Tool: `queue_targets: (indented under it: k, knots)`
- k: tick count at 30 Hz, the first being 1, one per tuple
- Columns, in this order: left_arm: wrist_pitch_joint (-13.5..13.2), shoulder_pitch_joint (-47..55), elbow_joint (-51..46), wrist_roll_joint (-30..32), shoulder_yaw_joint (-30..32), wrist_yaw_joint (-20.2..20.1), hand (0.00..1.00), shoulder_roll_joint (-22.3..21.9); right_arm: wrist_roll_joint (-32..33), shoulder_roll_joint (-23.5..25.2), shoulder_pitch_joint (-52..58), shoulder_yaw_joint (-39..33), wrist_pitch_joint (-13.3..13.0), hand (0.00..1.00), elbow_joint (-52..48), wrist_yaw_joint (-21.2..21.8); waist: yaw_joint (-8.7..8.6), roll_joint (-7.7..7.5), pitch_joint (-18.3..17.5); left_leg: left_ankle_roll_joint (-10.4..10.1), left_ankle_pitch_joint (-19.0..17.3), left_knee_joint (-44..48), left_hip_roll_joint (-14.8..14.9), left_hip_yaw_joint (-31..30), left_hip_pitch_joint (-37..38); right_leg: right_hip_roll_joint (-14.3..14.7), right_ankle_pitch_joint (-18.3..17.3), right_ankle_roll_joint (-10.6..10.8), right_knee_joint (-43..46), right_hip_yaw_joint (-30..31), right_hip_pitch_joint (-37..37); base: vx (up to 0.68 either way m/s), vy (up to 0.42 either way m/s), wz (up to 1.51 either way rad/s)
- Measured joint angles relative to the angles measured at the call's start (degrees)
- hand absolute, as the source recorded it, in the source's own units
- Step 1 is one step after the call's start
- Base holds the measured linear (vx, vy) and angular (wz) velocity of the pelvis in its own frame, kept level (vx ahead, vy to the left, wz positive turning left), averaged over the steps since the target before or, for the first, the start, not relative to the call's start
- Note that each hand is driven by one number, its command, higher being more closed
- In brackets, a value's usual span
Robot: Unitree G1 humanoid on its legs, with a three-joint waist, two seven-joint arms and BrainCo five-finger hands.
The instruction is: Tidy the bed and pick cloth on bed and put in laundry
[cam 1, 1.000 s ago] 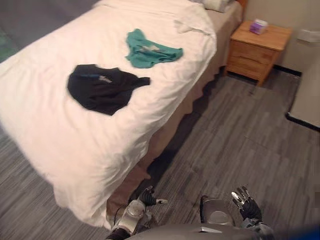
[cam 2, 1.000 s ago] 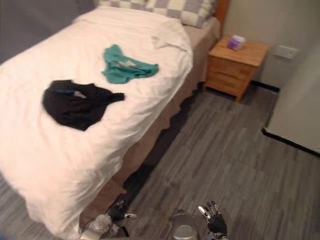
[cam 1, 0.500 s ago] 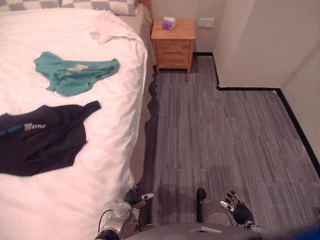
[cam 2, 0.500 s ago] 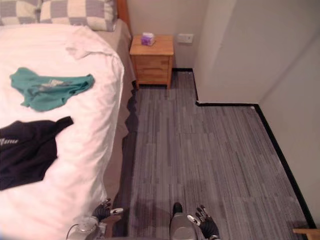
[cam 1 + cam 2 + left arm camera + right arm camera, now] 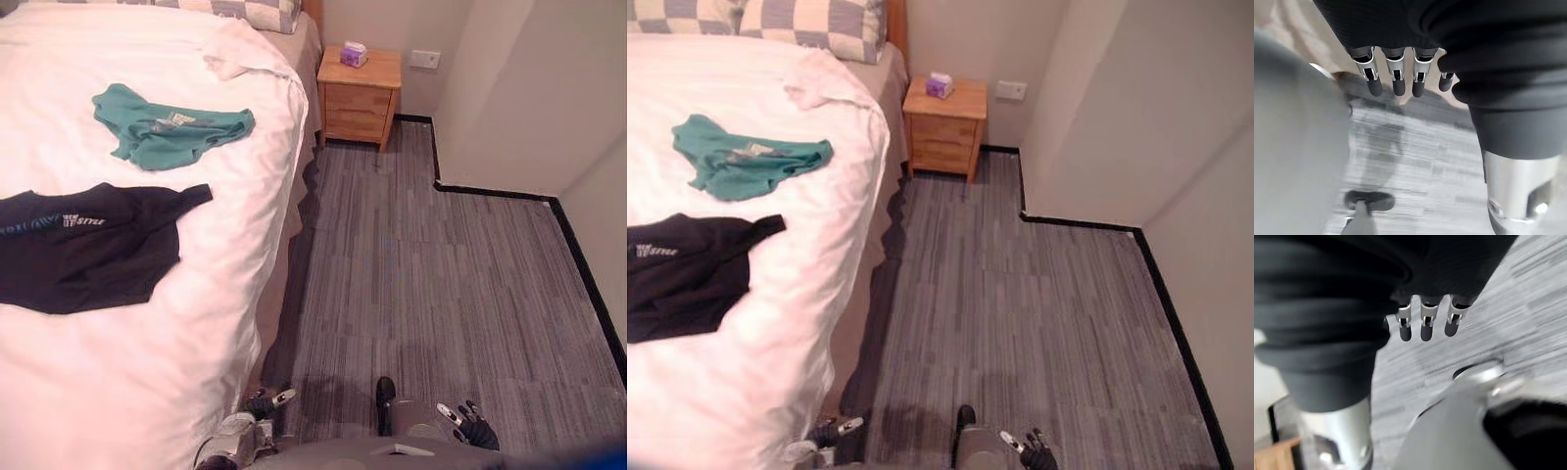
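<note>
A white-sheeted bed [image 5: 225,294] fills the left of the eye views. On it lie a teal cloth [image 5: 167,132] toward the pillows and a black garment [image 5: 83,245] nearer me, both loose and flat. My left hand [image 5: 265,401] hangs low by the bed's near corner, its fingers [image 5: 1393,78] straight and holding nothing. My right hand [image 5: 470,426] hangs over the floor at the lower right, its fingers [image 5: 1422,323] relaxed and empty. Both hands are well away from the cloths.
A wooden nightstand [image 5: 361,93] with a small purple box [image 5: 354,54] stands by the bed's head. Checked pillows [image 5: 813,24] and a crumpled white cloth [image 5: 235,59] lie at the top. Grey plank floor [image 5: 431,274] runs right to beige walls [image 5: 529,88].
The whole picture has swung: the camera turned from the bed's foot toward the floor beside it, then shifted slightly. Cloths lie unmoved. Both hands sit a little lower in view.
</note>
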Motion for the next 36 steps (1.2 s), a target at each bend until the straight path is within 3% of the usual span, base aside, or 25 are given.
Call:
queue_targets:
  k: [2, 3, 4, 5, 6, 7, 9, 11, 13, 15, 16, 17, 18, 19, 20, 22, 23, 24, 27, 29, 32, 33, 34, 35, 36]
  knots:
    - [-1.84, 2.57, -0.63, -2.13, 3.98, -0.01, 0.0, -0.89, -0.05, -0.07, 0.66, 0.59, 1.67, 0.0, -2.49, -0.76, 0.08, 0.3, -0.32, 0.88, -1.85, 2.73, 1.81, 3.4, 1.0, 0.25, -6.26, -1.4, 7.97, -2.97, -1.86, 0.18, -0.177, -0.51]
    - [-3.14, 2.43, -1.65, -3.57, 7.01, -0.2, 0.0, -1.52, -0.05, -0.13, 0.62, 1.56, 2.55, 0.0, -4.4, -1.58, -0.43, 0.25, 0.69, 7.65, -1.31, 20.57, 4.92, 3.73, -6.35, 0.12, -10.67, -2.48, 9.74, -3.93, -2.15, 0.23, -0.162, -0.14]
    - [-4.37, 2.37, -2.52, -3.63, 8.01, 0.14, 0.0, -1.99, -0.03, -0.29, 0.67, 1.56, 2.63, 0.0, -4.46, -1.78, -0.32, 0.98, 1.29, 10.87, 1.62, 27.86, 6.32, 2.42, -10.37, 0.52, -11.01, -2.95, 10.08, -4.44, -2.07, 0.27, -0.232, -0.14]
    - [-6.08, 2.54, -4.63, -3.84, 8.22, -0.22, 0.0, -3.0, -0.06, -0.55, 1.27, 1.53, 2.67, 0.0, -5.19, -1.89, 0.32, 1.78, 1.94, 10.09, 10.48, 39.04, 8.27, -2.05, -16.15, 1.49, -11.8, -3.71, 9.32, -4.22, -0.12, 0.17, -0.173, -0.15]
    - [-6.53, 2.55, -5.12, -3.84, 8.13, -0.49, 0.0, -2.68, -0.09, -0.9, 1.5, 1.57, 2.74, 0.0, -5.47, -1.93, 0.53, 1.77, 2.51, 7.43, 11.14, 42.32, 8.55, -4.08, -18.0, 1.94, -12.34, -3.88, 8.73, -3.85, 0.98, 0.37, -0.137, -0.22]
    - [-7.73, 2.52, -5.54, -3.82, 7.73, -1.47, 0.0, -3.14, -0.09, -1.3, 0.93, 1.52, 2.97, 0.0, -5.25, -2.01, 1.21, 2.74, 3.01, 3.44, 7.81, 45.09, 7.13, -5.6, -20.4, 2.36, -12.97, -4.82, 7.09, -3.54, 4.38, 0.35, -0.036, -0.11]
    - [-8.83, 2.5, -5.8, -3.86, 7.36, -2.14, 0.0, -4.01, -0.09, -1.34, 0.9, 1.6, 3.0, 0.0, -5.07, -1.93, 1.66, 2.46, 2.91, 2.33, 4.7, 40.08, 4.45, -3.39, -21.58, 2.48, -13.23, -5.02, 3.58, -2.89, 8.25, 0.4, -0.026, -0.13]
    - [-9.03, 2.66, -6.77, -3.95, 7.46, -2.16, 0.0, -4.3, -0.09, -0.77, 0.25, 1.71, 2.98, 0.0, -5.52, -1.83, 1.77, 1.86, 3.2, 2.27, 4.08, 31.01, 2.32, 1.49, -22.87, 2.65, -13.34, -5.22, -0.83, -2.79, 12.21, 0.39, 0.007, 0.0]
    - [-8.98, 2.62, -6.78, -4.83, 7.46, -2.09, 0.0, -4.04, -0.16, -0.37, -0.17, 1.79, 2.97, 0.0, -5.44, -1.75, 1.92, 1.03, 3.19, 2.18, 6.11, 19.12, 0.37, 7.55, -24.14, 2.53, -13.49, -5.08, -4.96, -2.85, 15.77, 0.39, 0.036, 0.0]
    - [-8.47, 2.72, -6.68, -6.7, 7.48, -2.03, 0.0, -4.06, -0.2, -0.01, -0.36, 1.49, 2.95, 0.0, -4.82, -1.6, 3.23, 0.59, 3.13, 2.17, 13.52, 4.04, -1.77, 11.24, -24.82, 2.07, -14.59, -3.15, -8.21, -2.69, 20.05, 0.5, 0.095, -0.19]
    - [-8.45, 2.74, -6.63, -7.56, 7.55, -2.05, 0.0, -4.06, -0.19, -0.01, -0.41, 1.5, 2.94, 0.0, -4.29, -1.6, 3.5, 0.54, 3.13, 2.76, 17.27, 0.18, -2.2, 11.35, -25.11, 1.93, -15.65, -1.51, -8.97, -2.5, 21.97, 0.66, 0.193, -0.35]
    - [-8.58, 2.99, -6.46, -8.19, 7.58, -2.07, 0.0, -3.53, -0.19, 0.09, -0.9, 1.52, 2.98, 0.0, -2.62, -1.62, 4.5, -1.28, 2.11, 6.78, 21.75, 1.19, -3.38, 11.62, -25.08, 0.13, -18.09, -0.72, -9.89, -0.77, 24.49, 0.6, 0.19, -0.31]
    - [-8.55, 3.04, -6.03, -8.19, 7.54, -2.07, 0.0, -2.87, -0.21, 0.51, -1.23, 1.55, 3.0, 0.0, -1.78, -1.6, 4.77, -2.4, 1.02, 8.59, 19.65, 2.35, -4.4, 12.0, -25.05, -0.93, -18.65, -1.33, -10.32, -0.09, 24.87, 0.79, 0.198, -0.33]
    - [-8.58, 2.78, -5.65, -8.21, 7.56, -2.04, 0.0, -2.51, -0.66, 1.04, -2.14, 1.51, 3.01, 0.0, -0.87, -1.31, 4.44, -2.88, -0.2, 9.92, 16.34, 5.36, -4.35, 12.59, -25.88, -1.41, -17.55, -0.92, -8.86, 0.54, 24.74, 0.74, 0.165, -0.07]
    - [-8.35, 2.53, -5.22, -8.22, 7.8, -1.85, 0.0, -1.84, -1.45, 1.78, -2.58, 1.44, 3.03, 0.0, 0.23, -0.78, 3.6, -3.96, -0.35, 11.43, 11.87, 10.35, -4.12, 12.76, -25.73, -2.99, -15.39, 2.05, -3.19, 0.66, 23.83, 0.75, 0.159, 0.03]
    - [-7.76, 2.41, -4.25, -7.69, 7.86, -1.26, 0.0, -0.8, -2.22, 1.84, -2.69, 0.8, 3.48, 0.0, 1.62, -0.2, 3.24, -4.95, -0.6, 11.81, 8.7, 13.16, -4.34, 12.58, -23.61, -4.68, -12.34, 5.53, 6.72, 0.39, 21.73, 0.71, 0.173, 0.06]
    - [-7.43, 2.39, -3.65, -5.32, 7.49, -1.08, 0.0, -0.09, -2.4, 1.8, -2.73, 0.07, 3.55, 0.0, 1.46, 0.04, 3.17, -4.99, -0.49, 11.38, 6.02, 12.68, -4.49, 12.3, -20.27, -6.01, -6.52, 7.3, 19.4, 0.27, 17.13, 0.77, 0.156, -0.04]
    - [-7.5, 2.39, -2.73, -2.63, 7.37, -0.93, 0.0, 0.32, -2.35, 1.7, -2.7, -0.05, 3.23, 0.0, 1.31, 0.41, 2.62, -4.94, -0.34, 10.59, 4.16, 11.63, -4.73, 11.68, -16.68, -7.37, -3.7, 8.51, 31.84, -0.02, 12.76, 0.58, 0.093, -0.06]
    - [-7.89, 2.3, -1.4, 3.4, 6.78, 0.47, 0.0, 0.62, -2.07, 0.37, -2.55, 1.71, 3.0, 0.0, 0.12, 0.42, 1.39, -3.85, 0.35, 9.01, 3.52, 4.96, -4.92, 11.84, -6.52, -10.31, -5.9, 4.3, 44.6, -4.65, 4.53, 0.53, 0.016, -0.11]
    - [-7.75, 2.17, -0.8, 4.02, 4.54, 0.59, 0.0, 0.94, -0.99, 0.05, -2.42, 1.92, 2.74, 0.0, -1.12, 0.37, 0.39, -3.09, 0.79, 7.22, 4.05, -0.05, -4.2, 12.13, -0.3, -10.16, -7.16, 3.85, 41.1, -7.73, -0.38, 0.44, -0.034, -0.08]
    - [-7.19, 0.77, 0.66, 3.91, 2.38, 0.62, 0.0, 0.81, 0.57, 0.02, -2.01, 1.87, 2.77, 0.0, -0.99, 0.19, -1.1, -2.25, 1.6, 5.63, 4.89, -4.25, -2.78, 11.28, 6.26, -8.01, -7.48, 2.74, 17.84, -12.16, -4.5, 0.43, -0.164, 0.36]
    - [-7.15, 0.48, 0.83, 3.92, 1.58, 0.6, 0.0, 0.81, 1.55, 0.28, -1.63, 1.89, 2.74, 0.0, -0.95, 0.1, -1.78, -2.21, 1.7, 5.41, 4.81, -4.14, -2.25, 10.05, 7.09, -6.72, -3.74, 2.52, 5.79, -10.71, -4.7, 0.42, -0.304, 0.83]
    - [-7.18, 0.51, 0.85, 3.94, 0.75, 0.57, 0.0, 0.79, 1.7, 0.57, -0.65, 1.61, 2.63, 0.0, -0.91, -0.2, -2.25, -2.15, 1.74, 2.44, 4.39, -4.23, -1.84, 8.79, 8.75, -5.46, 1.24, 3.05, -3.66, -6.71, -4.19, 0.44, -0.325, 0.94]
    - [-7.2, 0.74, 0.79, 3.94, 0.85, 0.51, 0.0, 0.58, 1.66, 0.81, 0.0, 1.52, 2.36, 0.0, -0.91, -0.31, -2.39, -2.24, 1.69, 1.02, 3.67, -4.3, -1.78, 7.86, 9.84, -5.37, 3.72, 2.78, -6.2, -4.87, -3.9, 0.49, -0.342, 0.84]
    - [-7.28, 1.19, 0.86, 3.94, 1.66, 0.65, 0.0, -0.21, 1.81, 0.74, 0.85, 1.08, 1.84, 0.0, -0.72, -0.57, -2.92, -1.29, 2.44, -1.86, 2.14, -4.49, -0.37, 6.17, 13.13, -4.02, 9.76, -3.07, -2.18, -3.76, -3.9, 0.59, -0.39, 0.31]
